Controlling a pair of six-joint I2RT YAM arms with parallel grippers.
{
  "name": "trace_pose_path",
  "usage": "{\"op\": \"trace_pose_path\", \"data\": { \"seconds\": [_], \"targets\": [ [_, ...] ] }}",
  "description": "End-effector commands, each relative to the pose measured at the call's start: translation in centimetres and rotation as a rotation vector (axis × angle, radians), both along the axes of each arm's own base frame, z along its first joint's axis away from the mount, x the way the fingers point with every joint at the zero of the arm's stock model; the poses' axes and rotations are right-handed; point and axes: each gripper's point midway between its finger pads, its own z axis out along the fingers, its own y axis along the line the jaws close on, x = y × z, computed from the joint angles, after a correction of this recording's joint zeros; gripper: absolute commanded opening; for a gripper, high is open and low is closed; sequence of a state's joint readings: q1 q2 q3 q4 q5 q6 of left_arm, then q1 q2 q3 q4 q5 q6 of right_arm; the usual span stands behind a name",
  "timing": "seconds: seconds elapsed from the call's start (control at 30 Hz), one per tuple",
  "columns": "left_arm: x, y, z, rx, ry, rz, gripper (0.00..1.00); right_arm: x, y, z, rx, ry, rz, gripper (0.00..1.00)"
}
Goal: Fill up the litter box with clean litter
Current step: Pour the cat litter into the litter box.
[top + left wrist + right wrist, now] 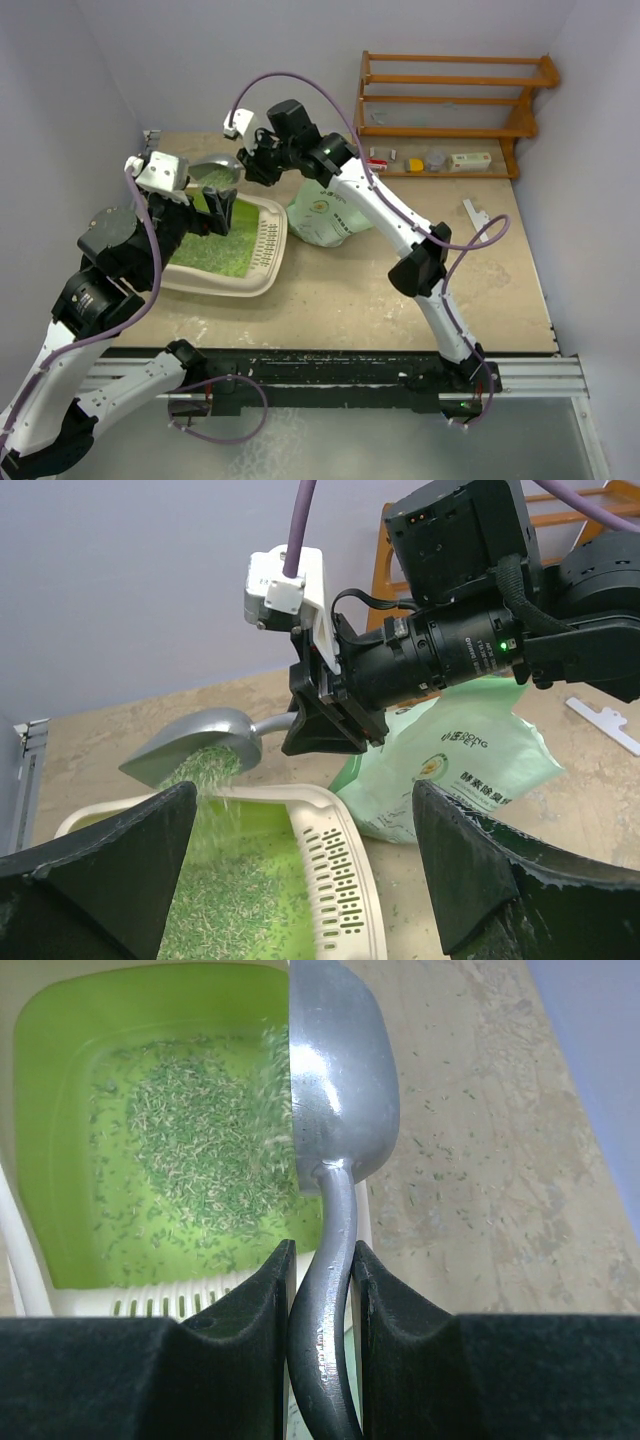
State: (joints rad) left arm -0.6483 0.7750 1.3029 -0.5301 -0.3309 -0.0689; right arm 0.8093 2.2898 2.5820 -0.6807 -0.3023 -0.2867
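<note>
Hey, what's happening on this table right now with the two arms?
The right gripper is clamped on the handle of a metal scoop, tipped over the litter box, and clean litter is spilling off it into the box. A thin scatter covers part of the green floor so far. The left gripper is open above the box, holding nothing. The litter bag stands beside it.

You are looking down from the top external camera, high behind both arm bases (465, 372), taking in the whole table (400, 310) from far. Your left wrist camera is facing nearly level across the litter box (335, 870) toward the right arm (470, 650), while your right wrist camera is pointing steeply down along the scoop (335, 1090) into that box, close; all three are sharing box and scoop.
</note>
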Motion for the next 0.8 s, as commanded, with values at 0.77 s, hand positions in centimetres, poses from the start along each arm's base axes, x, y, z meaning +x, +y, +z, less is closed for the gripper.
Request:
{"op": "trace_pose_path", "data": {
  "seconds": [0.77],
  "targets": [
    [-1.8,2.1,2.3,-0.079,-0.088,0.036,0.86,-5.2,0.2,5.4,-0.056,-0.329,0.087,0.00]
  ]
}}
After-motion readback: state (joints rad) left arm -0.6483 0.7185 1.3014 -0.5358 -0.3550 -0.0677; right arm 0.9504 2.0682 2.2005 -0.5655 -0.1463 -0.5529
